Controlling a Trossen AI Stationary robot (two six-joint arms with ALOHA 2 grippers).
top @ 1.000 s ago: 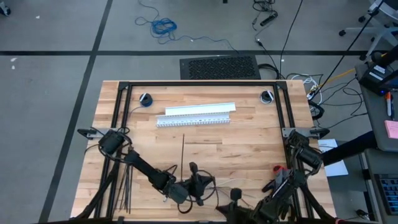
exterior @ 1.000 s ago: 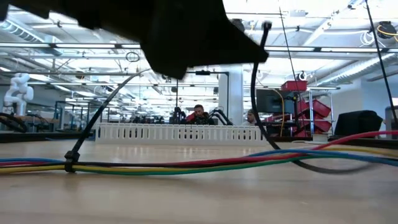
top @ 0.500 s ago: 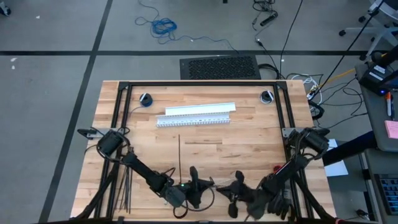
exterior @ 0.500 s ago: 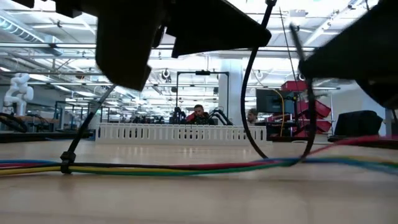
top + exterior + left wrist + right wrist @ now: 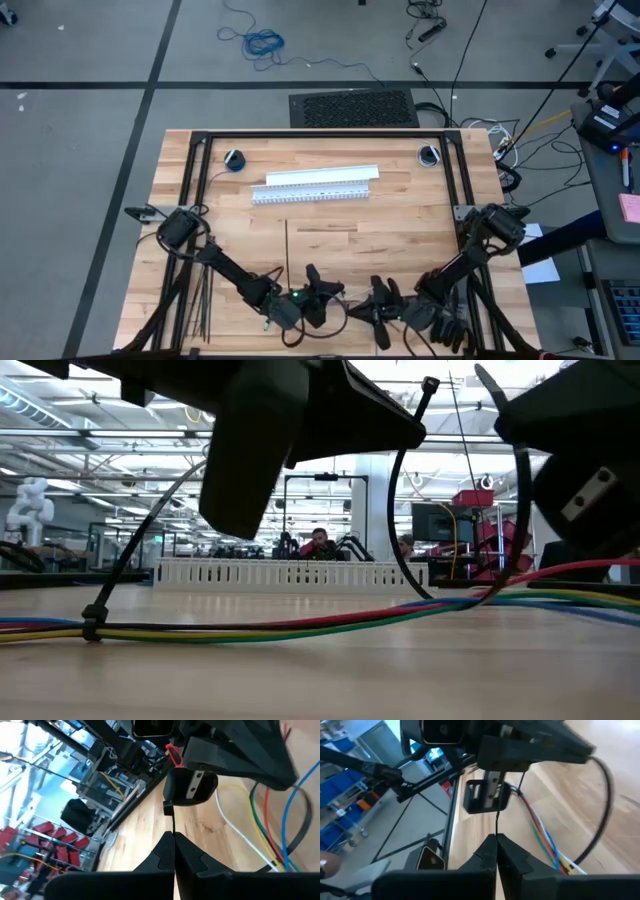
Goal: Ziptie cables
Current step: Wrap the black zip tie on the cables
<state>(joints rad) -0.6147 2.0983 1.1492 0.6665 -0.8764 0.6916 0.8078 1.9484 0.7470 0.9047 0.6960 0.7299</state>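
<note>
Containers are seen only in the background. Cables (image 5: 300,625) (red, blue, green, yellow) are laid along the front edge of the wood surface (image 5: 400,215), w/ one ziptie (image 5: 95,622) cinched round them. Spare zipties (image 5: 203,300) are seen at the front left. L gripper (image 5: 318,295) & R gripper (image 5: 380,305) are held low over the cables, jaws closed, each nipped on a thin black strip. A white slotted channel (image 5: 312,185) is laid farther back. Beyond: an open lab, a seated person (image 5: 320,544) behind the channel.
</note>
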